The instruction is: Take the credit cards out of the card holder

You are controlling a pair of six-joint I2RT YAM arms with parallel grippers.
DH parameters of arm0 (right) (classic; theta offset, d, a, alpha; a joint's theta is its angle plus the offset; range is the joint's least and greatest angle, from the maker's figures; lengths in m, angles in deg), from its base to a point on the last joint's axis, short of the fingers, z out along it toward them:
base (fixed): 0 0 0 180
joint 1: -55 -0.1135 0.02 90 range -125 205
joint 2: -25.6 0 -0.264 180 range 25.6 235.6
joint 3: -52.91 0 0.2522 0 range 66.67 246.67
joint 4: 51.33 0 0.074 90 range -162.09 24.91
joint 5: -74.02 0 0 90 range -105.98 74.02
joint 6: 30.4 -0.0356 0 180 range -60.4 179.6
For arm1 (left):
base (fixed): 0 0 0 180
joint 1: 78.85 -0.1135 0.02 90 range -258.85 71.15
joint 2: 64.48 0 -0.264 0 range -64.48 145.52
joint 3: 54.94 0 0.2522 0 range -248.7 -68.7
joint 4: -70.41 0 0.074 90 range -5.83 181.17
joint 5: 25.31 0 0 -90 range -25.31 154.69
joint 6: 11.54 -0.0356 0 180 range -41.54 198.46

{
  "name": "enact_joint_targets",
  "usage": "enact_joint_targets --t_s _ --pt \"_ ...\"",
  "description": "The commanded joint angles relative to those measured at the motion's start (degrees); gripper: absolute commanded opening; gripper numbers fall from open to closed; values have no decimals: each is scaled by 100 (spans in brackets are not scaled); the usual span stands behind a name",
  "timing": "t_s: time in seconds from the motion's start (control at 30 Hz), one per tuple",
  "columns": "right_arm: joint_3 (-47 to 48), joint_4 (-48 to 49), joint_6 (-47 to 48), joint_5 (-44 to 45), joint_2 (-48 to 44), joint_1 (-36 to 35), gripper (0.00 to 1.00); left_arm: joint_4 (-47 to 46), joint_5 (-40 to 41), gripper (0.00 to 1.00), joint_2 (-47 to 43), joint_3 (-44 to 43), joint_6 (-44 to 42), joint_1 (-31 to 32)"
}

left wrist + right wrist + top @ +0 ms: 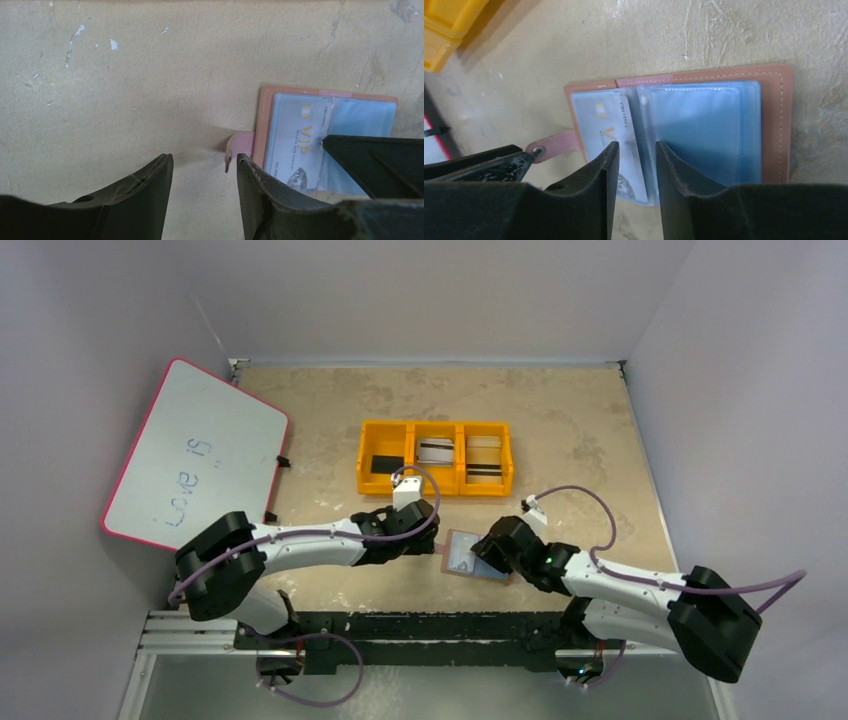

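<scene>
The tan card holder (458, 556) lies open and flat on the table between both grippers. A pale blue-grey credit card (606, 117) with gold VIP lettering sits in its left panel (295, 140); the right-hand clear sleeves (699, 125) look empty. My right gripper (636, 146) hovers over the card holder (774, 120), jaws a narrow gap apart, straddling the card's inner edge near the spine. My left gripper (205, 157) stands open on bare table just left of the card holder (265, 115), its right finger beside the pink snap tab (240, 145).
An orange three-compartment tray (436, 425) holding dark and light flat items stands behind the card holder. A pink-framed whiteboard (195, 455) leans at the left wall. Grey walls close the table on three sides.
</scene>
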Motion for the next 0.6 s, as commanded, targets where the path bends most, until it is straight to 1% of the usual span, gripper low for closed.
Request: enact_joint_targets --t_s 0.0,0.13,0.27,0.37,0.5,0.57 --pt "-573 1025 72 -608 -181 203 36 -459 -219 49 19 -190 -174 -15" --pt "-741 1170 -5 -656 -202 250 33 -452 -277 48 258 -231 -278 -18" --pt "-767 1192 38 -697 -105 305 28 -385 -301 34 444 -265 -284 -19" --pt "-802 1470 136 -833 -36 338 23 -332 -315 26 530 -245 -250 -13" --pt "-892 1916 220 -1084 55 429 22 -297 -287 15 599 -207 -178 -17" --pt "-864 1971 238 -1142 110 439 22 -273 -206 9 557 -140 -128 -16"
